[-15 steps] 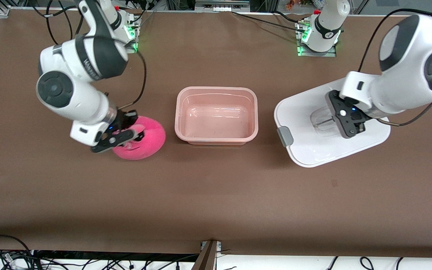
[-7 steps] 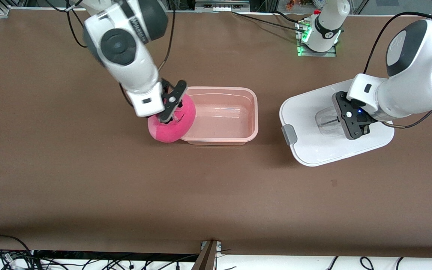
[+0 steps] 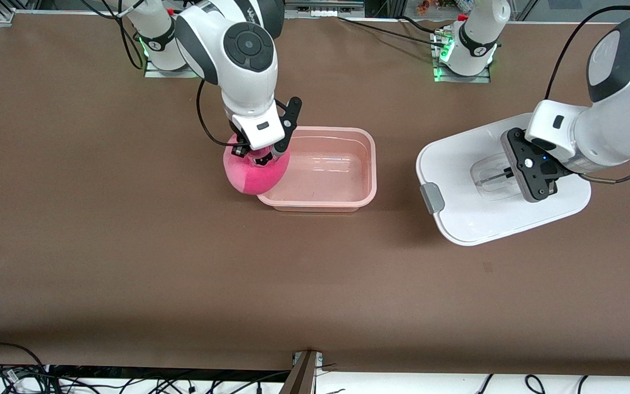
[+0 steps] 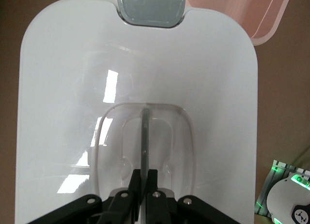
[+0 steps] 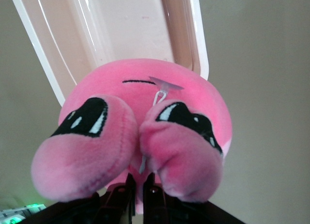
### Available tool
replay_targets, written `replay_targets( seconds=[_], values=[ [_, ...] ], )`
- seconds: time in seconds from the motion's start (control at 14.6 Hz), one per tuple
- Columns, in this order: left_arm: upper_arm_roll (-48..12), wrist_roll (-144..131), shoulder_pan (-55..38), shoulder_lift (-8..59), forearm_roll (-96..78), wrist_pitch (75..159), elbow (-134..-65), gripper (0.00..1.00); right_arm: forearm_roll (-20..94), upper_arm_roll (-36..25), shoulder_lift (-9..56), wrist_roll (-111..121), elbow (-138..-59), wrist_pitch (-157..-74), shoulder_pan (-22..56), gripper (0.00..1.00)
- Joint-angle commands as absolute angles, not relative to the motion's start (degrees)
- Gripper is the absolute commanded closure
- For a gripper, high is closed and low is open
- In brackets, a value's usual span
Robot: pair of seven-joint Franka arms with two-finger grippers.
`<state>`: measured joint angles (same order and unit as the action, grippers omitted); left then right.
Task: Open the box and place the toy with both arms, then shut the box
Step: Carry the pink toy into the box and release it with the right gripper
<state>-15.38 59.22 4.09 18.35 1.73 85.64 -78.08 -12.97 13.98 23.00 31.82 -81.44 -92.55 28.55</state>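
Observation:
The pale pink tub of the box (image 3: pixel 367 164) stands open at the table's middle. My right gripper (image 3: pixel 263 158) is shut on the bright pink toy (image 3: pixel 252 175) and holds it in the air over the tub's rim at the right arm's end. In the right wrist view the toy (image 5: pixel 140 137) hangs over the tub (image 5: pixel 145 25), pinched between my fingers (image 5: pixel 131 185). My left gripper (image 3: pixel 514 172) is shut on the clear handle (image 4: pixel 144 137) of the white lid (image 3: pixel 457 169), held above the table toward the left arm's end. One grey clip (image 3: pixel 431 198) shows on the lid.
Both arm bases with green lights stand along the table edge farthest from the front camera. Black cables trail from the arms. The tub (image 4: pixel 252 11) shows at the edge of the left wrist view.
My right gripper has lifted the toy off the table and carried it to the tub's rim. My left gripper has drifted with the lid toward the left arm's end.

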Motion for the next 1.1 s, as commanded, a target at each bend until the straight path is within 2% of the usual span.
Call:
replay_targets(
  seconds=[0.0, 0.14, 0.21, 0.27, 0.55, 0.82, 1.03],
  values=[
    [-15.82, 62.31, 4.66, 23.89, 6.66, 85.25, -74.98, 1.0, -15.72, 13.89, 25.57, 32.43, -80.69, -92.46, 30.75, 1.0],
    [-16.0, 63.1, 5.27, 23.73, 7.3, 85.17, -74.62, 1.0, -16.17, 13.89, 26.98, 31.38, -80.59, -94.73, 31.81, 1.0],
    [-16.0, 63.02, 5.45, 23.64, 7.03, 85.17, -74.53, 1.0, -16.0, 13.89, 27.68, 28.77, -80.6, -95.79, 32.16, 0.93],
    [-16.0, 63.1, 5.1, 23.82, 7.55, 85.17, -74.44, 1.0, -15.91, 13.89, 28.03, 24.3, -80.51, -96.5, 33.21, 0.01],
    [-15.91, 63.02, 5.1, 24.34, 7.47, 85.17, -74.53, 1.0, -16.0, 13.97, 28.39, -0.48, -80.07, -102.38, 38.66, 0.0],
    [-15.91, 62.93, 5.01, 24.35, 7.47, 85.17, -74.62, 1.0, -13.98, 13.63, 27.69, -8.0, -74.1, -100.38, 38.24, 0.0],
    [-15.82, 62.93, 4.31, 24.69, 7.73, 85.34, -74.62, 1.0, -13.36, 10.12, 24.53, -8.09, -73.21, -97.04, 35.26, 0.0]
  ],
)
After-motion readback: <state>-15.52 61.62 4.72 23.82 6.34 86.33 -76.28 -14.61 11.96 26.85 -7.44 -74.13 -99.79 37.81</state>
